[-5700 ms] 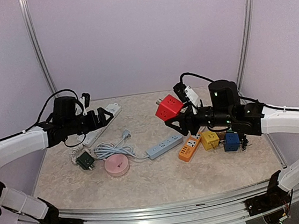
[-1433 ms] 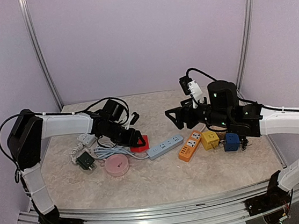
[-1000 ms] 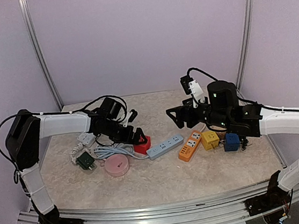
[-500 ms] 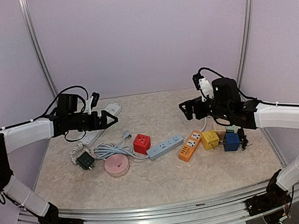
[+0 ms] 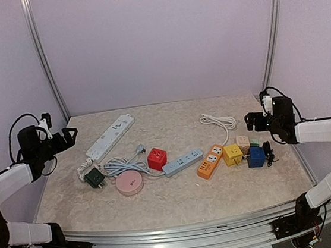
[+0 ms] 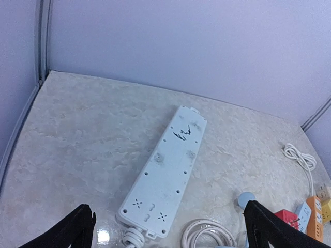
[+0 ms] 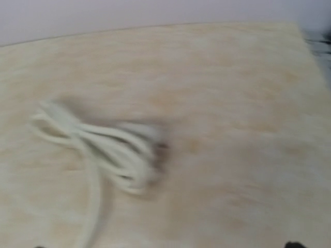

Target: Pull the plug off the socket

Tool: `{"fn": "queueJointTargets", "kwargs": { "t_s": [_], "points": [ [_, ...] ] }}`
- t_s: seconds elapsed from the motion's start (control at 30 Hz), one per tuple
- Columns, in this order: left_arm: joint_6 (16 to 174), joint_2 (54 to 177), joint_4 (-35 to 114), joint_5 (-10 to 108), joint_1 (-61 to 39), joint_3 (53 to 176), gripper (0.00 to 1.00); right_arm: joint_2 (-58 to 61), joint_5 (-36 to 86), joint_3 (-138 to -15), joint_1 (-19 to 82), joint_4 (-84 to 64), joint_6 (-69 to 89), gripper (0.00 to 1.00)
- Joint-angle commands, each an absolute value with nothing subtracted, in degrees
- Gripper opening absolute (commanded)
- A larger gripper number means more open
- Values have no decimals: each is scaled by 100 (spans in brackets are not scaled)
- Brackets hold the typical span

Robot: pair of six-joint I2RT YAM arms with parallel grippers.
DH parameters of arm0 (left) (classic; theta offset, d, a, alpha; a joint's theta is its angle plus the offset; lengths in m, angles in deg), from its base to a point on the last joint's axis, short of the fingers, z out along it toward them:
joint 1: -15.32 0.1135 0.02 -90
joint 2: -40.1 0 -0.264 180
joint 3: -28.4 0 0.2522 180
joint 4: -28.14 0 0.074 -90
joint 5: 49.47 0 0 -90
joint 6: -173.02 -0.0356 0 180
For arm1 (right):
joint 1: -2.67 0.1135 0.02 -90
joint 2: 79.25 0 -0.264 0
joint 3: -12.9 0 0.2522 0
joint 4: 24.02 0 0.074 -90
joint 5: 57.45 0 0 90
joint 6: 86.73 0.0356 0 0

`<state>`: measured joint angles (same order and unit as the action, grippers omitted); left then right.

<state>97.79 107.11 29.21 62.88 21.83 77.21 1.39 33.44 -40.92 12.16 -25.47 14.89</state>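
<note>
Left gripper [image 5: 68, 137] and right gripper [image 5: 250, 121] spread wide, empty, well off to either side of red cube socket [image 5: 157, 158].
Seems done: grey plug [image 5: 139, 147] lying free just left of and behind that socket; both parked aside, likely to clear the view.

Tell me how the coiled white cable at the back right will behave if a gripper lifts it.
Probably floppy: the white cable lies in slack loops, so it would likely sag and uncoil when lifted. It looks thin, so likely light. Its tail runs toward the orange power strip, so a pull may drag that strip along.
</note>
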Motion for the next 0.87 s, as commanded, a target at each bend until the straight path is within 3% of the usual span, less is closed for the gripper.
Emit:
{"fn": "queueJointTargets", "kwargs": {
  "t_s": [0.0,0.23,0.83],
  "points": [
    [9480,10278,1759,5224,2325,7187,99,-375,2884,-3464,737,-3716,1261,100],
    [8908,10149,355,4260,2332,6267,99,-840,3171,-2015,199,-5780,991,100],
    [8811,10670,-116,4197,2328,5966,99,-1033,3486,-1652,124,-6217,827,100]
  ]
}}
